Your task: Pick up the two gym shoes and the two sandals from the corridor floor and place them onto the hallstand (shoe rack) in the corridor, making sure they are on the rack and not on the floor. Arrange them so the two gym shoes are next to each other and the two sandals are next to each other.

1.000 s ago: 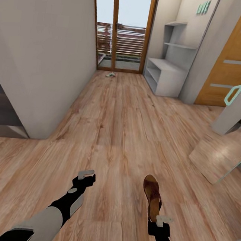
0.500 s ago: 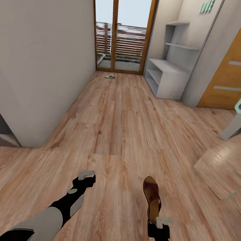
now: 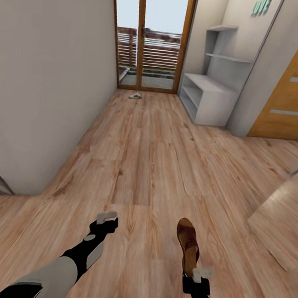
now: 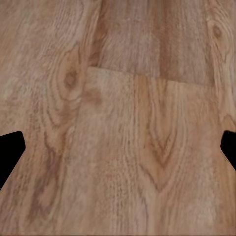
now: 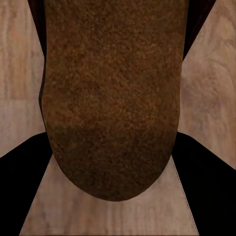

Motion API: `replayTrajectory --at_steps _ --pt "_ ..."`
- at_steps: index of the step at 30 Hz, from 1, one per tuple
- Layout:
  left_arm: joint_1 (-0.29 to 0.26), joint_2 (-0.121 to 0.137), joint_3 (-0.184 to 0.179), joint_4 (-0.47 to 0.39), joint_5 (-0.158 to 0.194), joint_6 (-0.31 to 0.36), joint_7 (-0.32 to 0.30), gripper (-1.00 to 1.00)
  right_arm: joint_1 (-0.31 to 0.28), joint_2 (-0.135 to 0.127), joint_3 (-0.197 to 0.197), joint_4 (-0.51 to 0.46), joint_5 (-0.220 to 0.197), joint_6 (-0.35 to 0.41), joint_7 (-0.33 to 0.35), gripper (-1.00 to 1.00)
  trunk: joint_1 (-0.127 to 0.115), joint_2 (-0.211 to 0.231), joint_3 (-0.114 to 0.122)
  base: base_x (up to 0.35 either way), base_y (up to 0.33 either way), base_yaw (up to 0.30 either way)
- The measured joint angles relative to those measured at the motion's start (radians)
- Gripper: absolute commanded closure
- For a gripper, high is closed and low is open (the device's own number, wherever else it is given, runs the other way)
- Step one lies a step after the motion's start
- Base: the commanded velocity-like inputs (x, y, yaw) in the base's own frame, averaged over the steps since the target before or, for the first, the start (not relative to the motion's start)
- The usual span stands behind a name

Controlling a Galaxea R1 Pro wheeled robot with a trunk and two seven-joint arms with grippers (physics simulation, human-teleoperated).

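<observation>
Brown leather is filling the right hand (image 3: pixel 198 271), whose fingers are clamping the heel end of one sandal (image 3: pixel 188 245) and carrying it above the corridor floor (image 3: pixel 142 167). Beside it the left hand (image 3: pixel 106 217) is hanging with its fingers spread apart over bare planks. Far down the corridor a gym shoe (image 3: pixel 135 95) is lying on the floor by the glass door (image 3: pixel 150 36), while the hallstand (image 3: pixel 209 99) is standing against the right wall.

Teal letters "LOVE" (image 3: pixel 261 5) on the wall (image 3: pixel 245 35).
</observation>
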Motion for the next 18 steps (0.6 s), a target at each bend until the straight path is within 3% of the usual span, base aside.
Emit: replayTrajectory --at_steps 18 --pt "0.000 0.000 -0.005 0.034 0.000 0.000 -0.001 -1.00 0.000 0.000 0.000 0.000 0.000 0.000 0.000 1.00 0.000 0.000 0.000 0.350 0.000 0.000"
